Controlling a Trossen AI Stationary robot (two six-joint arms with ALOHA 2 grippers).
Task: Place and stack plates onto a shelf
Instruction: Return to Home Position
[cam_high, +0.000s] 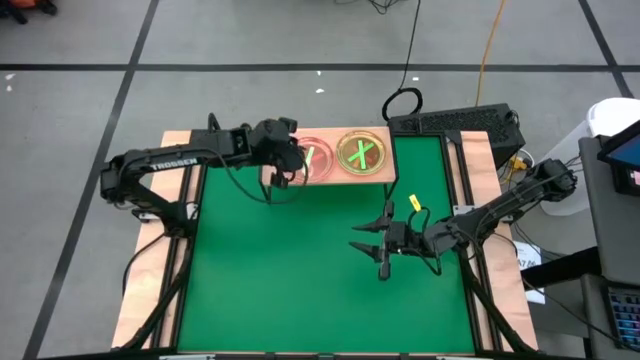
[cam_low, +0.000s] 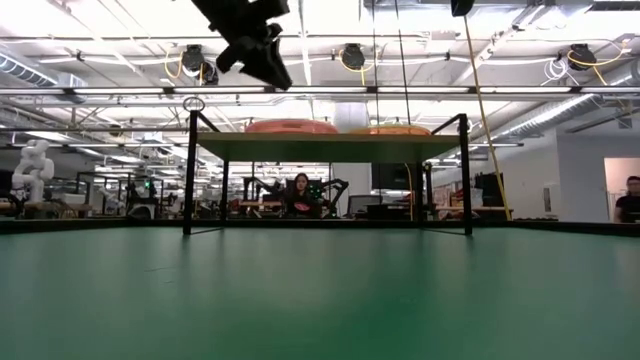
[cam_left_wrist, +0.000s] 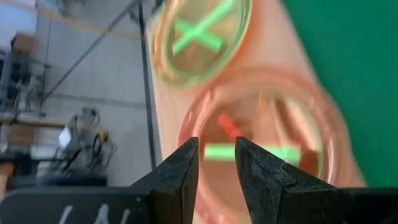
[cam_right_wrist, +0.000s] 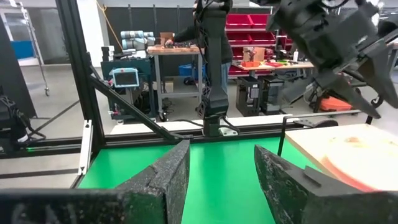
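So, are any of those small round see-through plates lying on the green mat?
No: in the high view the green mat holds no plates; the pink stack and the green-barred stack both sit on the light wooden shelf.

This is a robotics lab, open like a workshop: grey floor (cam_high: 250, 35) marked with dark lines, cables (cam_high: 487, 50) trailing over it, a bare industrial ceiling (cam_low: 120, 40), a workbench (cam_right_wrist: 180, 51), red bins (cam_right_wrist: 255, 28), a white robot (cam_low: 30, 165) off to one side, and 2 people (cam_low: 300, 190) farther back.
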